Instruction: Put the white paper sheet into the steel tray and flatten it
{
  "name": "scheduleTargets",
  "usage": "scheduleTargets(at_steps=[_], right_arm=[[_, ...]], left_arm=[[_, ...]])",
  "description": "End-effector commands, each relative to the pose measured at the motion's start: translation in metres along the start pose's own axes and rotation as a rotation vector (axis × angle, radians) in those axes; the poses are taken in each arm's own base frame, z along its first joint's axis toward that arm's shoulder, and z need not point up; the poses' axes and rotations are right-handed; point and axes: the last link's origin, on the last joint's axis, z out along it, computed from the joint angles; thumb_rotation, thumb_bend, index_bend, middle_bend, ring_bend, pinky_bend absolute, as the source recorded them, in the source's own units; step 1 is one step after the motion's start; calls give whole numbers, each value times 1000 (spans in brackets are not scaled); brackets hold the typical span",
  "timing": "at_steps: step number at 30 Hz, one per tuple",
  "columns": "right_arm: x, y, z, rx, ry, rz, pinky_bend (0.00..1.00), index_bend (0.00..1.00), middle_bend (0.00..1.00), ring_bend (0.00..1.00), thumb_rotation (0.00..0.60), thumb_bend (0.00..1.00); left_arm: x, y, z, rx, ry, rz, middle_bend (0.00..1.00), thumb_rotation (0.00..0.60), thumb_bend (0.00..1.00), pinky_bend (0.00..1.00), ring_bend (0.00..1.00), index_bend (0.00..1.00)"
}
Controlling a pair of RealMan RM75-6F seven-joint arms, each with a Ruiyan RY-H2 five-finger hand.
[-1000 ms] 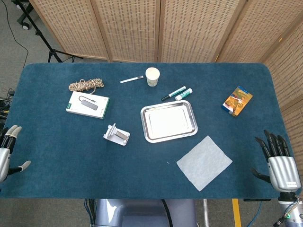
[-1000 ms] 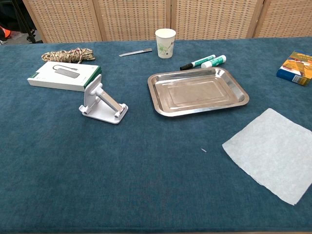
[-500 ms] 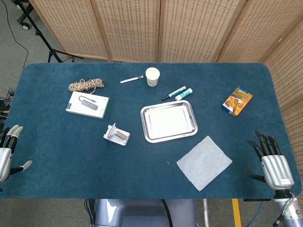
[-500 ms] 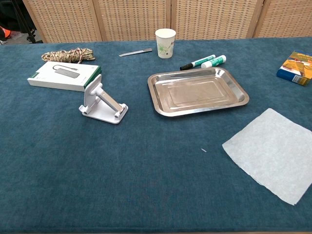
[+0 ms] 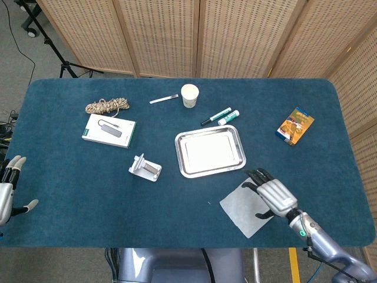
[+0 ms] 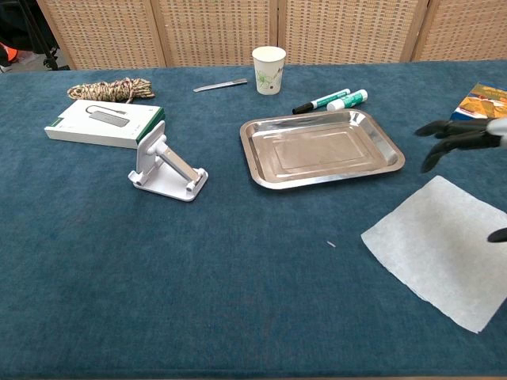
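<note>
Having swung in from the worktop's [image 5: 70, 194] right edge, now hovering over the sheet [image 5: 244, 206] with right hand [image 5: 272, 196] empty and fingers [image 6: 447, 138] spread, gripping nothing, sheet lying flat just beside the tray [image 5: 181, 154], likely readying a pickup.

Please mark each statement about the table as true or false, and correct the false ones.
1. The white paper sheet lies inside the steel tray. False: it lies on the cloth, nearer the robot than the tray.
2. The right hand is over the paper, fingers spread. True.
3. The paper cup lies tipped over. False: it stands upright.
4. The left hand holds nothing. True.
5. The tray holds two markers. False: the markers lie beyond it.
</note>
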Motion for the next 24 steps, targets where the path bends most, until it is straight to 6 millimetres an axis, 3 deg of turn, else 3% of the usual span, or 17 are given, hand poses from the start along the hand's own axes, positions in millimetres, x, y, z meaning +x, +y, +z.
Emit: scheduleTargets(at_steps=[1, 6, 12, 24], right_arm=[[-9, -14, 37, 47, -71, -6, 0, 253, 0, 0, 600, 9], [-17, -20, 61, 60, -101, -14, 0, 282, 0, 0, 600, 75], [-24, -30, 77, 70, -116, -11, 0, 337, 0, 0, 600, 156], [-28, -25, 77, 33, -143, -33, 0, 411, 0, 0, 600, 262]], left_arm=[[0, -1, 0, 7, -3, 3, 0, 600, 0, 0, 0, 0], [1, -5, 1, 24, 0, 1, 0, 600, 0, 0, 0, 0], [3, -8, 1, 33, 6, -1, 0, 600, 0, 0, 0, 0], [4, -7, 0, 30, 11, -5, 0, 600, 0, 0, 0, 0]])
